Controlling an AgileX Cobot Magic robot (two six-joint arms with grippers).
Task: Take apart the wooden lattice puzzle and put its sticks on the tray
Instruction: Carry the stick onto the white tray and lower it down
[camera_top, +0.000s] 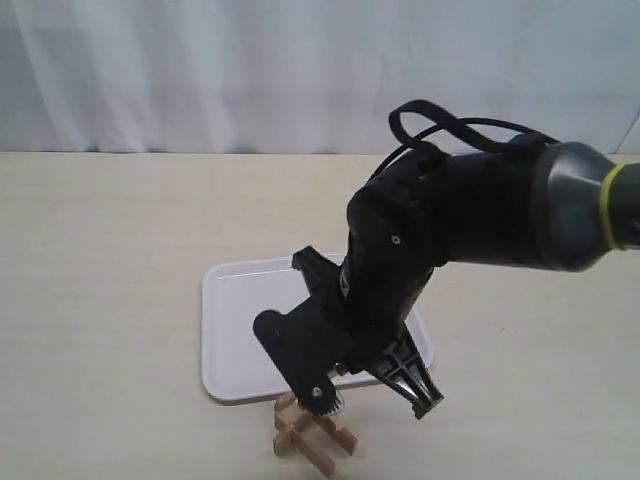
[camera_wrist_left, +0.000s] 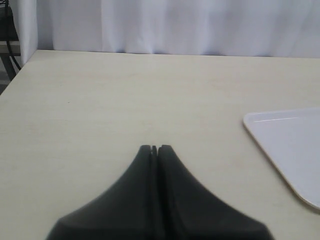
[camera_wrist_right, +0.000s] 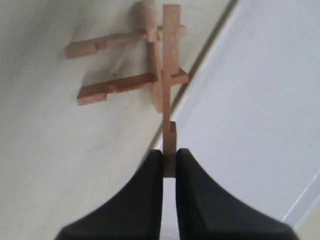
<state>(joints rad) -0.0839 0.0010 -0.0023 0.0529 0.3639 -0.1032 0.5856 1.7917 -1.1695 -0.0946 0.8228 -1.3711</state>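
Observation:
The wooden lattice puzzle lies on the table just off the front edge of the white tray. My right arm reaches down over it from the right and hides part of it. In the right wrist view my right gripper is shut on the end of one stick. That stick is already free of the other sticks of the lattice and crosses the tray's rim. My left gripper is shut on nothing, above bare table, with a tray corner off to one side.
Light wooden tabletop spreads around the tray, with a white curtain behind it. The left arm does not show in the exterior view. The puzzle sits close to the exterior view's bottom edge.

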